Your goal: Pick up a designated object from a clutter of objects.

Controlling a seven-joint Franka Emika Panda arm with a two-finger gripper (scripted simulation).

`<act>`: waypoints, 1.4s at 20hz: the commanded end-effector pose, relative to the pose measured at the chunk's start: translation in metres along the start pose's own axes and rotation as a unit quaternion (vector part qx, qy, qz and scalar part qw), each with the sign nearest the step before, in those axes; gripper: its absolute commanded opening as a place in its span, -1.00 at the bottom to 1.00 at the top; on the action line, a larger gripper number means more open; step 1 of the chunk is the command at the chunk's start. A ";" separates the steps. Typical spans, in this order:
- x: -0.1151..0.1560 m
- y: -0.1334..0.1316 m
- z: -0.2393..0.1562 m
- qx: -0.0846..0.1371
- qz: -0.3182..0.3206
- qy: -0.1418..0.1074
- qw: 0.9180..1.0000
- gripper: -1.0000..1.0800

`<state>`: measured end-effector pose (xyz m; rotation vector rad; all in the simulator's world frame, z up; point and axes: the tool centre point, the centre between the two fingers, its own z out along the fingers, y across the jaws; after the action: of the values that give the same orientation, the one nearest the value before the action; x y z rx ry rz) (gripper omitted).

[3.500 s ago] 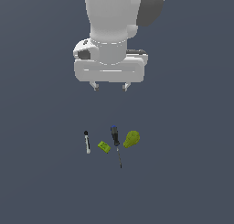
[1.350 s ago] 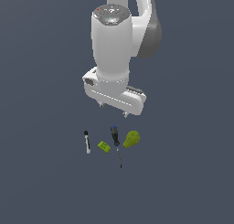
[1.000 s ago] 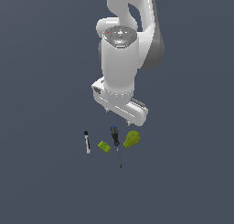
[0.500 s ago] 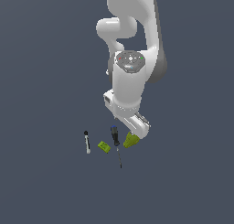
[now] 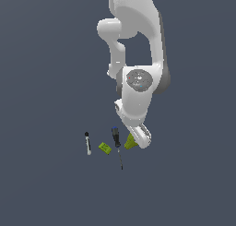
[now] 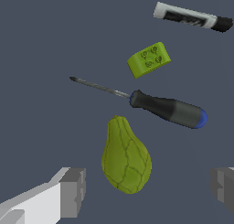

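The claw [image 6: 146, 191] is descending to straddle the pear [image 6: 125, 157].

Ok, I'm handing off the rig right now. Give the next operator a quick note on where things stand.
Gripper: open, still well above the floor, fingers higher than the pear, not touching it.
Pear: on the floor; in the exterior view mostly hidden behind the gripper.
Clutter: screwdriver lies right beside the pear, then the green brick, then the marker farthest off.
Under way: approach and alignment over the pear.
Left: finish aligning, descend around the pear, close on it, lift it clear. Probably mind the screwdriver nearby.
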<state>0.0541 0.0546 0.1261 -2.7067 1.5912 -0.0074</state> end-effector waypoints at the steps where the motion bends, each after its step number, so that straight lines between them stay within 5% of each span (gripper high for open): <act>1: -0.004 -0.002 0.010 0.000 0.024 0.000 1.000 0.92; 28: -0.017 -0.005 0.076 -0.002 0.079 -0.001 0.997 0.92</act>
<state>0.0509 0.0715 0.0574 -2.5742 1.8016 0.0005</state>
